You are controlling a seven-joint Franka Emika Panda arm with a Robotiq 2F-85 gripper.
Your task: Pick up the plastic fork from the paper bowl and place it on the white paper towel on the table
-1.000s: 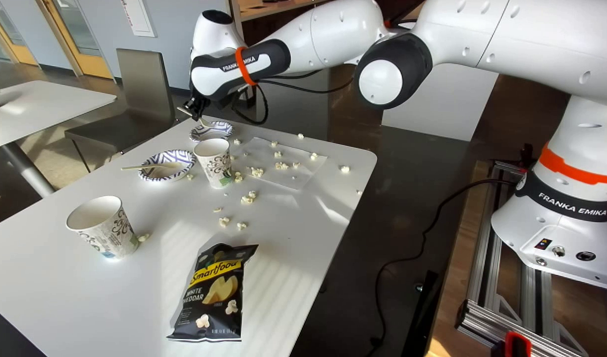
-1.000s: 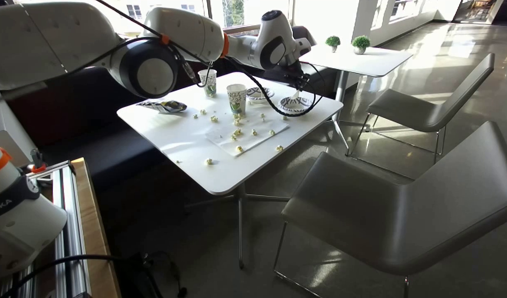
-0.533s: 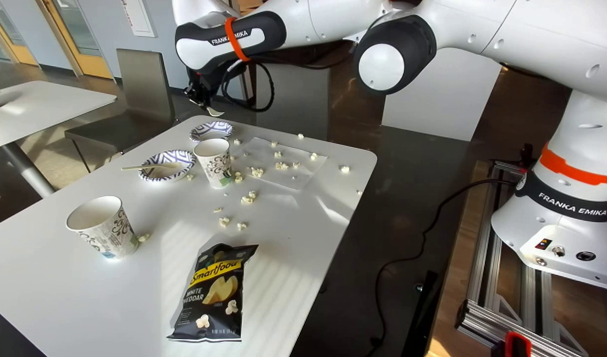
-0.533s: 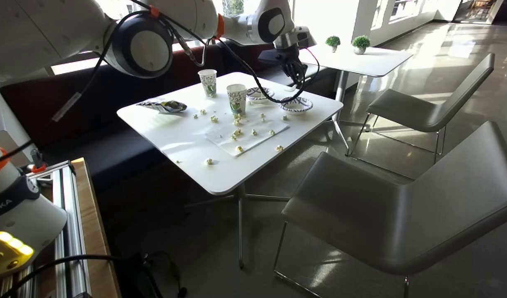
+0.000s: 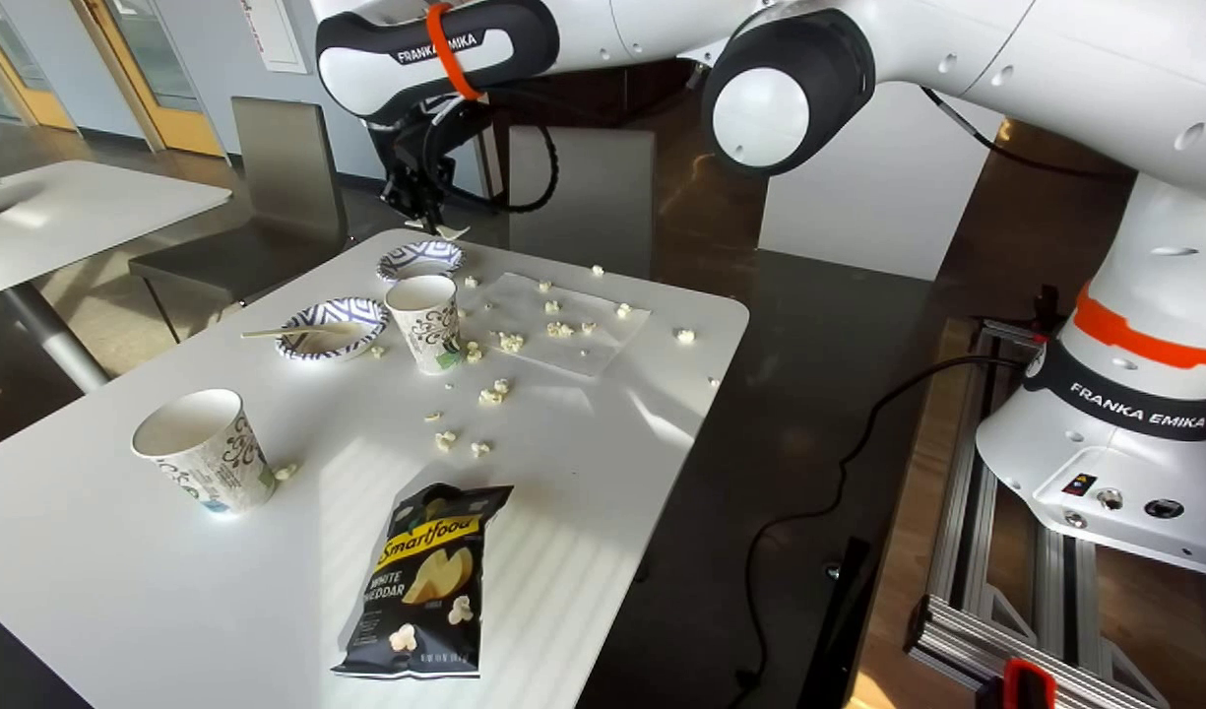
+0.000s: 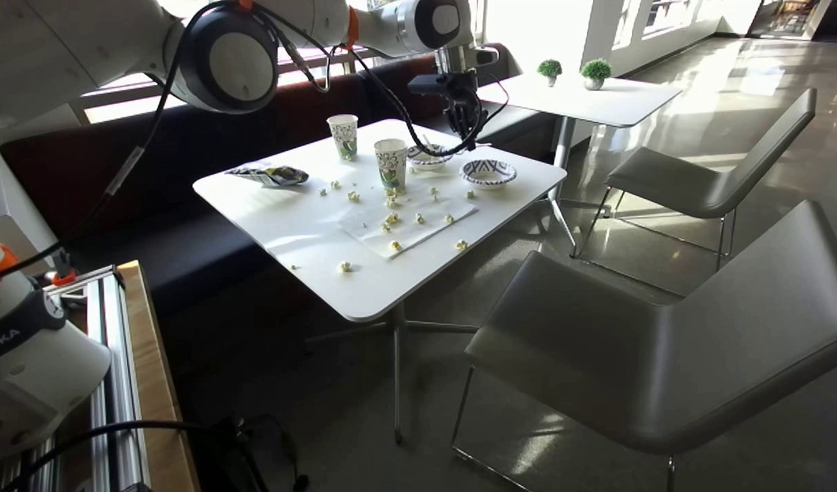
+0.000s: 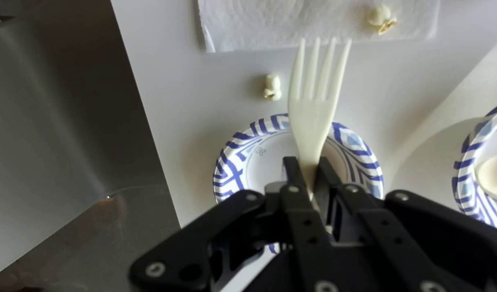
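My gripper [image 7: 307, 163] is shut on the white plastic fork [image 7: 311, 117], gripping its handle with the tines pointing forward. The fork is held above the blue-and-white paper bowl [image 7: 234, 172], apart from it. In both exterior views the gripper [image 5: 427, 225] [image 6: 469, 142] points down above the table's far end; the fork tines [image 5: 453, 233] show beside it. That bowl also shows in both exterior views [image 5: 396, 262] [image 6: 488, 183]. The white paper towel [image 7: 264, 24] lies flat beyond the fork tines and shows in both exterior views [image 5: 603, 340] [image 6: 425, 229].
A second patterned bowl [image 5: 356, 311] with a pale utensil [image 5: 278, 334] stands nearby. Two paper cups [image 5: 430, 325] [image 5: 209, 453] and a black popcorn bag [image 5: 425, 581] stand on the table. Popcorn pieces [image 7: 272, 87] lie scattered on table and towel. The table edge [image 7: 145, 113] is close.
My gripper has lifted the fork out of the bowl and risen. It has turned to point more straight down, with the fork swung towards level. Bowls, cups and towel have not moved.
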